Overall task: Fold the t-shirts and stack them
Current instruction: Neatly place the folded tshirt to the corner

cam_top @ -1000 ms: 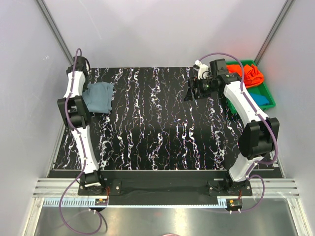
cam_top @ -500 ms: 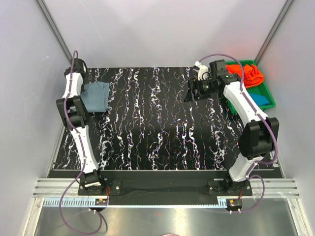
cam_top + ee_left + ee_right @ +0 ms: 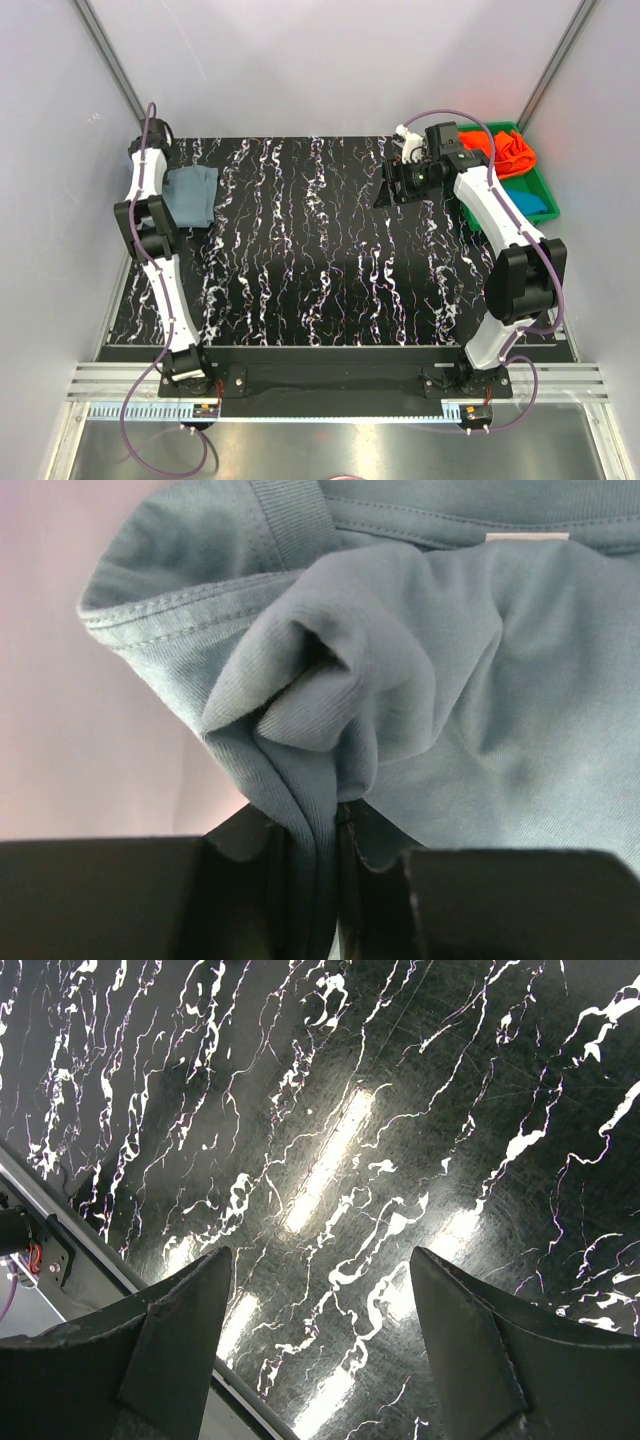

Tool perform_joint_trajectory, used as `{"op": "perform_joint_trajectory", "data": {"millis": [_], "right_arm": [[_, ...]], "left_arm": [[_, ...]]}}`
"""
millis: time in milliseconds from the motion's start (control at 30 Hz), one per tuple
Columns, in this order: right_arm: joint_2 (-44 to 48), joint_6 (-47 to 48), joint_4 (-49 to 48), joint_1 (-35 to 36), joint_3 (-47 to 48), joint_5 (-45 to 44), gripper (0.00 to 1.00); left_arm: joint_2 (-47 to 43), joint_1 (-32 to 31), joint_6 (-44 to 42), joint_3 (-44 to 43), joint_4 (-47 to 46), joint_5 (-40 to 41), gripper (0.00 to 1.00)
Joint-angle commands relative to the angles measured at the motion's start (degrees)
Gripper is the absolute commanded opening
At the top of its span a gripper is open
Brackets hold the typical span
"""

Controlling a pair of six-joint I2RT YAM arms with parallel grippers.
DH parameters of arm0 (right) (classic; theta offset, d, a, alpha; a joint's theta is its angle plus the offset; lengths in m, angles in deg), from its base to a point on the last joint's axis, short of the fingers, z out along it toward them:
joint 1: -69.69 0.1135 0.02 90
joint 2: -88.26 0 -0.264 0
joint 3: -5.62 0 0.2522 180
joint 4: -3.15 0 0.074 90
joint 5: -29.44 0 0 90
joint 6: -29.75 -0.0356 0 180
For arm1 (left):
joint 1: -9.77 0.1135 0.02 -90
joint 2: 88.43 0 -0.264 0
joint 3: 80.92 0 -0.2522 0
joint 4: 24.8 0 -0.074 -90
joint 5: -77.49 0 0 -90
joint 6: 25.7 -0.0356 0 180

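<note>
grey-blue t-shirt (image 3: 450, 680) cropped, left hand (image 3: 335, 880) pinching fold

Top view: lit evenly by diffuse light from above; white walls bright. Only faint, soft-edged shadows are seen on the desk (image 3: 330, 250). A bright strip is noted along the near rail (image 3: 330, 412).

Right wrist view: long white glare streaks are reflected off the glossy desk; right claw (image 3: 315, 1260) rendered dark, slightly soft.

Left wrist view: shirt (image 3: 470, 680) sharp at the centre fold, softer toward the top; left claw (image 3: 335, 852) underexposed to near black; background at left washed out pale.
</note>
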Motion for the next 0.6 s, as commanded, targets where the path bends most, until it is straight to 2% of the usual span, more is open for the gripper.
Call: {"op": "perform_joint_trajectory", "data": {"millis": [0, 200, 233, 267, 300, 333, 567], "right_arm": [[1.9, -0.5, -1.9, -0.3, -0.2, -1.0, 0.80], [1.5, -0.5, -1.8, -0.4, -0.1, -1.0, 0.80], [1.5, -0.5, -1.9, -0.4, -0.1, -1.0, 0.80], [1.3, -0.5, -1.9, -0.4, 0.0, -1.0, 0.80], [1.2, -0.5, -1.9, -0.4, 0.0, -1.0, 0.80], [1.0, -0.5, -2.0, -0.4, 0.1, -1.0, 0.80], [0.9, -0.4, -2.1, -0.3, 0.3, -1.0, 0.80]], "left_arm": [[1.2, 0.0, -2.1, -3.8, -3.9, 2.0, 0.17], [2.1, 0.0, -2.5, -4.1, -3.9, 2.0, 0.21], [2.1, 0.0, -2.2, -4.0, -4.2, 2.3, 0.53], [2.0, 0.0, -2.1, -4.1, -4.3, 3.0, 0.66], [1.8, -0.1, -2.1, -4.1, -4.7, 3.0, 0.74], [1.5, -0.2, -2.1, -4.1, -5.1, 3.0, 0.89], [-4.9, -4.6, -0.3, -5.6, -6.3, 1.0, 0.97]]}}
